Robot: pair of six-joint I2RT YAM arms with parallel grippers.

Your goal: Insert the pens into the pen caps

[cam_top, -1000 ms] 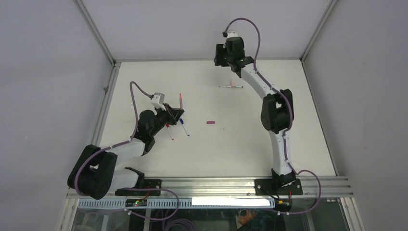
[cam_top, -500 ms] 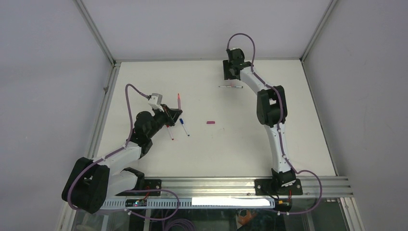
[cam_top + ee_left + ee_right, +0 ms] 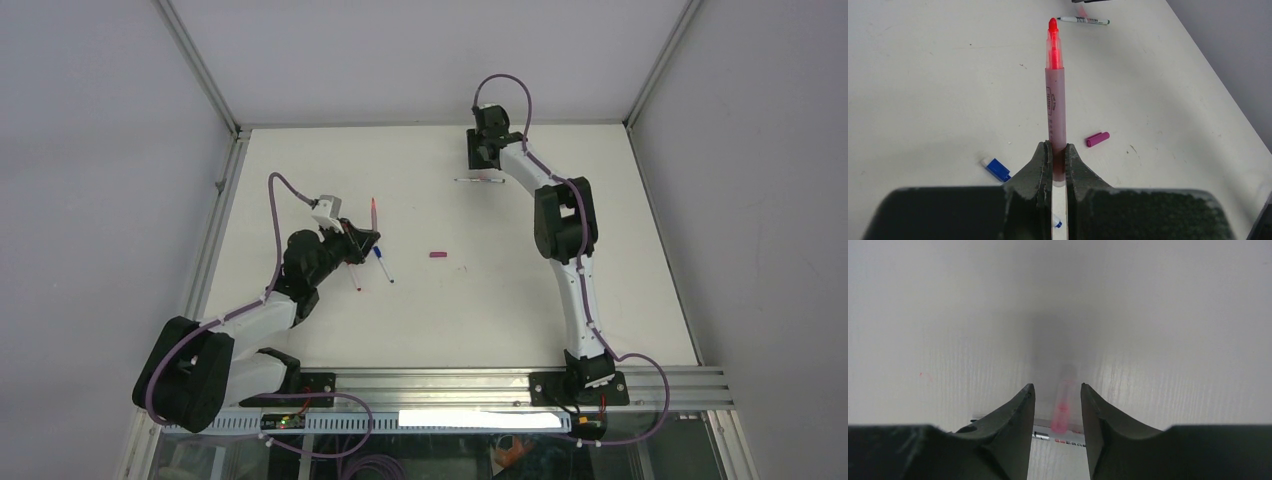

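Note:
My left gripper [image 3: 1058,145] is shut on the lower barrel of a pink pen [image 3: 1054,95], held above the table with its bare red tip pointing away. From above, this pen [image 3: 373,208] sticks out past the left gripper [image 3: 362,240]. At the far side, my right gripper [image 3: 1057,386] stands open. A blurred pink pen cap [image 3: 1063,410] lies between its fingers, with a gap on each side. Just in front of that cap lies a white pen [image 3: 1060,437], seen from above as the white pen [image 3: 478,180] under the right gripper [image 3: 486,168].
A magenta cap [image 3: 436,255] lies mid-table, also seen as the magenta cap [image 3: 1097,139] right of the held pen. A blue-ended pen [image 3: 383,265] and a red-ended pen [image 3: 352,275] lie by the left gripper. The back wall is close behind the right gripper.
The right arm has turned and come down over the white pen and pink cap at the back, and its jaws have narrowed. The left arm has shifted slightly, still holding the pink pen.

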